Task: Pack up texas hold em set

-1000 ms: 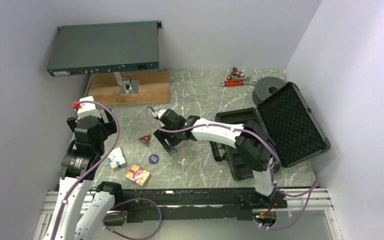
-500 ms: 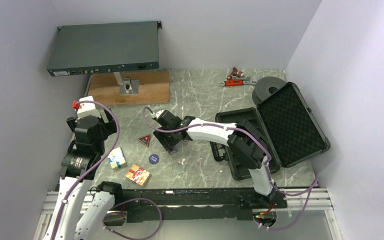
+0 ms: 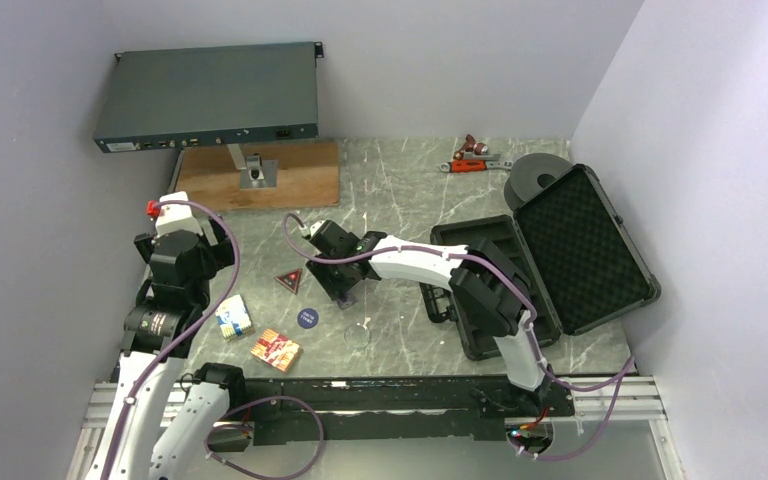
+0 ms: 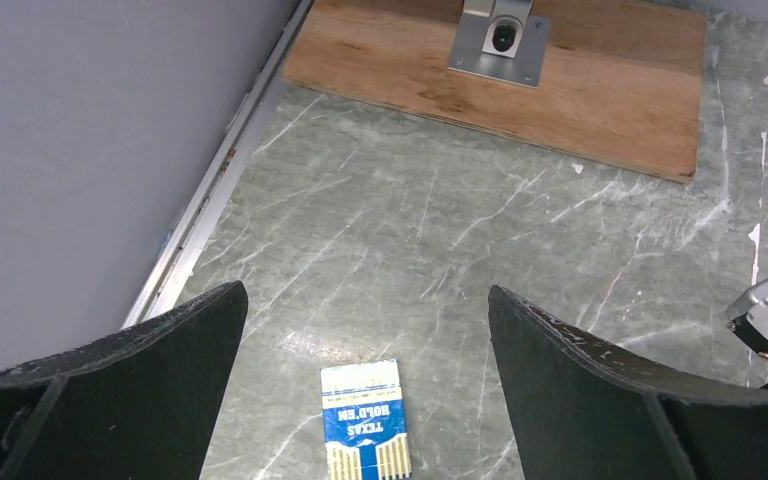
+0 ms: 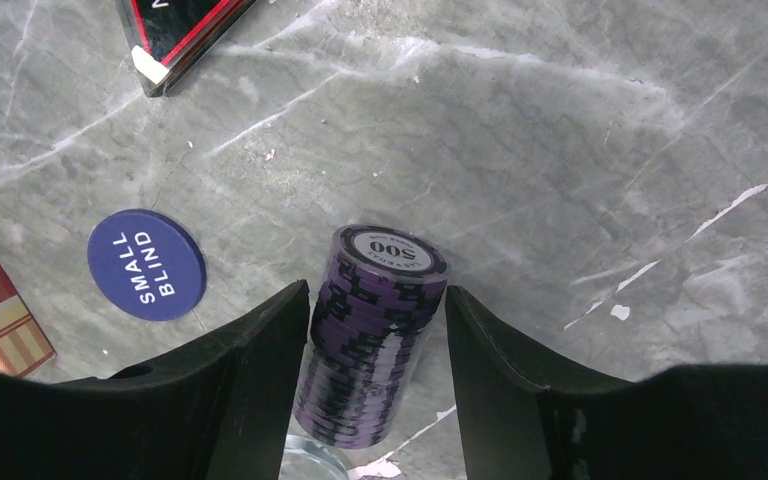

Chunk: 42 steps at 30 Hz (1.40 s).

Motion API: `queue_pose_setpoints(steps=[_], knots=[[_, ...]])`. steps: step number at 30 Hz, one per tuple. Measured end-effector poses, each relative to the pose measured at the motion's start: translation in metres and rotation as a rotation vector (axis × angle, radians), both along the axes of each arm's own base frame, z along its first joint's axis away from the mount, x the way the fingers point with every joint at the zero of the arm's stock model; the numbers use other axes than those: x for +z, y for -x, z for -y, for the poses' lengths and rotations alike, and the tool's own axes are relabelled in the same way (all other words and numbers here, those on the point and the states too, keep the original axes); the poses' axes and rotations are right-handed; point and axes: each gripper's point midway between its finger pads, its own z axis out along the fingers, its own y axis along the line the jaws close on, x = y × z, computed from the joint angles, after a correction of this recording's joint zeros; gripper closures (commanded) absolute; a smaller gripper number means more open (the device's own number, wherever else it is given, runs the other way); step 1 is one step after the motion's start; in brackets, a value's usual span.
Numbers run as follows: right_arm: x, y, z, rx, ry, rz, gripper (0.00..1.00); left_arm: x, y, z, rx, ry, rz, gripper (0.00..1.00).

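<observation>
Right pincer (image 5: 375, 293) is closing around purple chip stack (image 5: 372, 345) marked 500.

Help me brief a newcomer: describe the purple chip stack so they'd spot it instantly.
Find the open black case on the right; the right gripper reaches left of it. Between its fingers stands the purple chip stack, a tall column, unlike the flat blue disc and red triangle nearby.
</observation>
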Motion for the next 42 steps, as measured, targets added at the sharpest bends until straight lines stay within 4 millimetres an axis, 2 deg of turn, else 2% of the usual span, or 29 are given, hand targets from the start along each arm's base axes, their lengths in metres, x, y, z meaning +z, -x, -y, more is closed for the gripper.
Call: queue_pose_setpoints(steps=[14,21,28,30,32,34,42], knots=[[-0.008,0.001,0.002,-0.005,0.026,-0.014,0.43,-0.001,-0.001,0.000,0.000,-0.001,-0.005,0.03],[-0.010,0.002,0.004,-0.013,0.037,-0.021,0.36,-0.001,-0.001,0.000,0.000,-0.001,-0.005,0.03],[-0.014,0.005,0.007,-0.017,0.059,-0.029,0.39,-0.001,-0.001,0.000,0.000,-0.001,-0.005,0.03],[-0.014,0.004,0.008,-0.021,0.062,-0.029,0.43,-0.001,-0.001,0.000,0.000,-0.001,-0.005,0.03],[-0.014,0.004,0.008,-0.023,0.062,-0.029,0.61,-0.001,-0.001,0.000,0.000,-0.001,-0.005,0.03],[-0.014,0.005,0.008,-0.027,0.064,-0.027,0.75,-0.001,-0.001,0.000,0.000,-0.001,-0.005,0.03],[-0.013,0.007,0.008,-0.010,0.066,-0.035,0.99,-0.001,-0.001,0.000,-0.001,-0.001,-0.005,0.03]])
